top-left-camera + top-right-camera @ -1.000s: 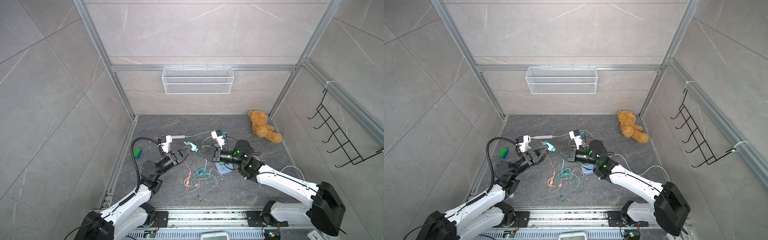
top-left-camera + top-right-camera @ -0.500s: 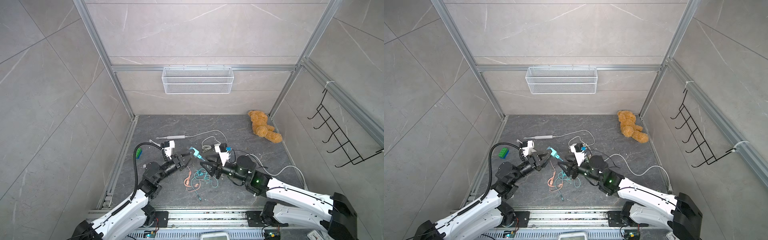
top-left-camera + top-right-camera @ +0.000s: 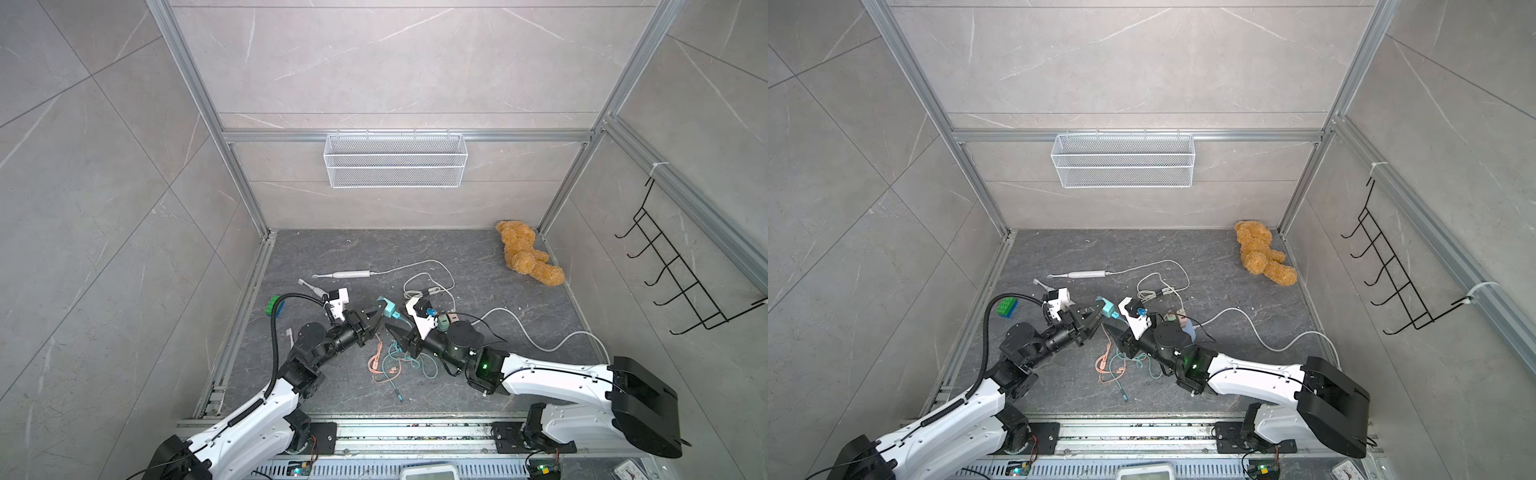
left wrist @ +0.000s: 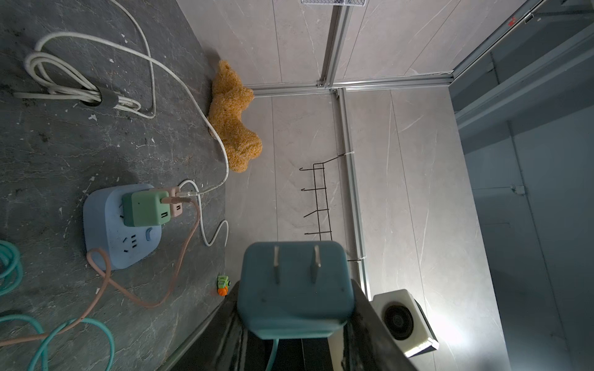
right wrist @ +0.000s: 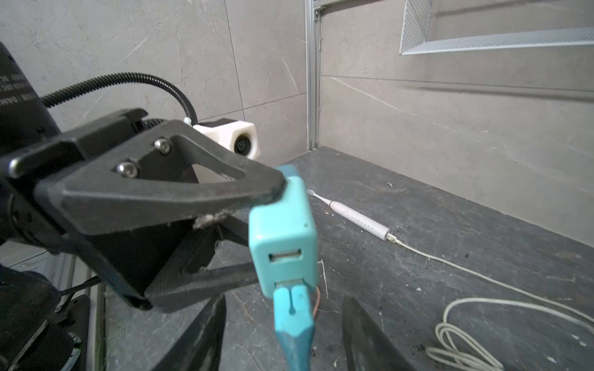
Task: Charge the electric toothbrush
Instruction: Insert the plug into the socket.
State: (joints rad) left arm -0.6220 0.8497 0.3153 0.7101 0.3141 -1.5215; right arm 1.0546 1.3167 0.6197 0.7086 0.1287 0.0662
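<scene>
left claw [image 3: 380, 314] clamped on teal charger [image 5: 283, 231], raised off the floor, near centre | right claw [image 5: 285, 300] spread wide, flanking teal cable plug [image 5: 294, 324], no contact | toothbrush [image 3: 351, 274] flat on floor, far left of centre, white cable [image 3: 415, 263] plugged in

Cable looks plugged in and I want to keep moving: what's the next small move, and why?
Probably close the right pincer on the teal plug. Its jaws stand open either side of the plug, which already sits in the teal adapter clamped by the left pincer. That lets the right pincer carry the adapter to the blue power strip, where a socket looks free.
</scene>
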